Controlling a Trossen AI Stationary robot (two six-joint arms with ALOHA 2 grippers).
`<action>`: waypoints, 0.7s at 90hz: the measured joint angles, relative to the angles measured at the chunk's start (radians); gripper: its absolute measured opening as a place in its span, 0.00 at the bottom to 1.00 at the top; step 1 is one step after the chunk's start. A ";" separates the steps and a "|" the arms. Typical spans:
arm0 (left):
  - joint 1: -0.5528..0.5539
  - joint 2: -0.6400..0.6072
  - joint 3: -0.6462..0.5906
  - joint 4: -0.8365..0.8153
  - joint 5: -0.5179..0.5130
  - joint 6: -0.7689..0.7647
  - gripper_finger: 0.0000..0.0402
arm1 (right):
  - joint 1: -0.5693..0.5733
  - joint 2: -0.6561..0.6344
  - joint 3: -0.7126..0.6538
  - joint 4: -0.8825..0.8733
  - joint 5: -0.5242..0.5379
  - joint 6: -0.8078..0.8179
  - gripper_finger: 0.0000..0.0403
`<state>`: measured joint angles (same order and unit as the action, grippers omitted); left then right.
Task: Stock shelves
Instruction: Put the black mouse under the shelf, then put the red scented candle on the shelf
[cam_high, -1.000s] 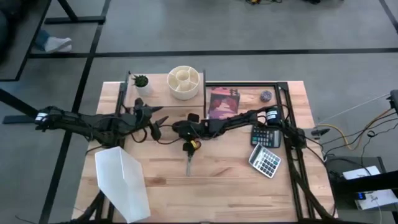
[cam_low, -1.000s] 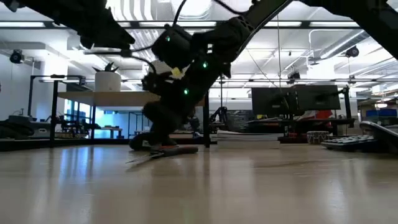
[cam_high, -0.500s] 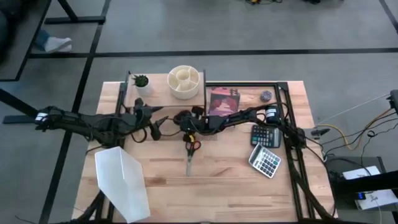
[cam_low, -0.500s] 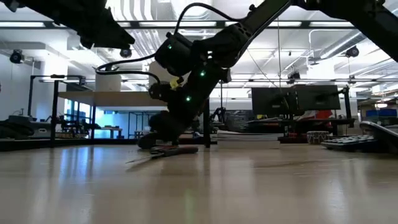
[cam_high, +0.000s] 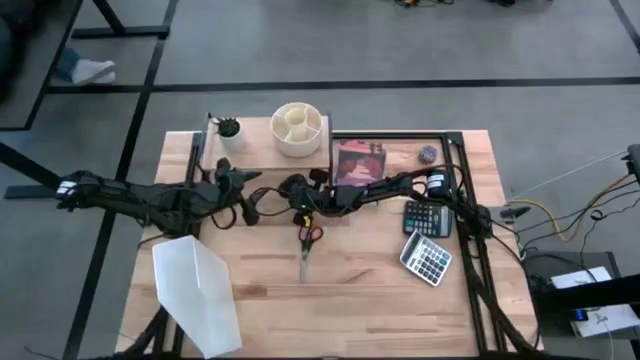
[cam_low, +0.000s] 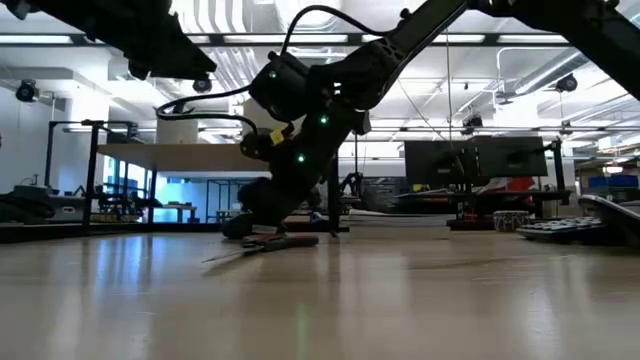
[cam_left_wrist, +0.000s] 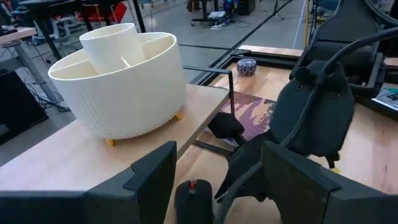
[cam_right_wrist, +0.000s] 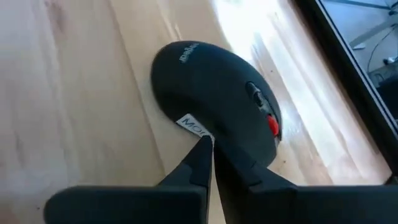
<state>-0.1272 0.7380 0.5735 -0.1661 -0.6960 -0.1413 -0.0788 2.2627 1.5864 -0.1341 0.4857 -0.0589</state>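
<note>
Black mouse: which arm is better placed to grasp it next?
Probably right: the left gripper is open but farther from the mouse; the right gripper's shut tips are right at it.

The pale wooden desk shows smooth, softly shining grain beneath a matt black plastic computer mouse. The round cream ribbed plastic organiser sits matt on the light-wood shelf board, whose thin legs are black metal.

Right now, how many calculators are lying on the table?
2. One dark calculator lies near the table's right edge, and a lighter calculator lies tilted just in front of it. The arms could hide something small.
</note>
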 joint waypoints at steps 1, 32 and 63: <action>0.000 0.000 0.000 0.000 0.000 -0.001 0.55 | 0.002 0.000 0.000 -0.003 -0.001 0.005 0.00; 0.000 0.000 0.000 -0.002 0.000 -0.003 0.55 | 0.077 -0.047 0.002 -0.134 -0.067 0.066 0.00; 0.000 0.000 0.000 -0.021 0.000 -0.026 0.55 | 0.126 -0.164 0.002 -0.313 -0.089 0.066 0.00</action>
<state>-0.1273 0.7383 0.5732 -0.1870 -0.6957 -0.1671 0.0467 2.0988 1.5887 -0.4475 0.3964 0.0074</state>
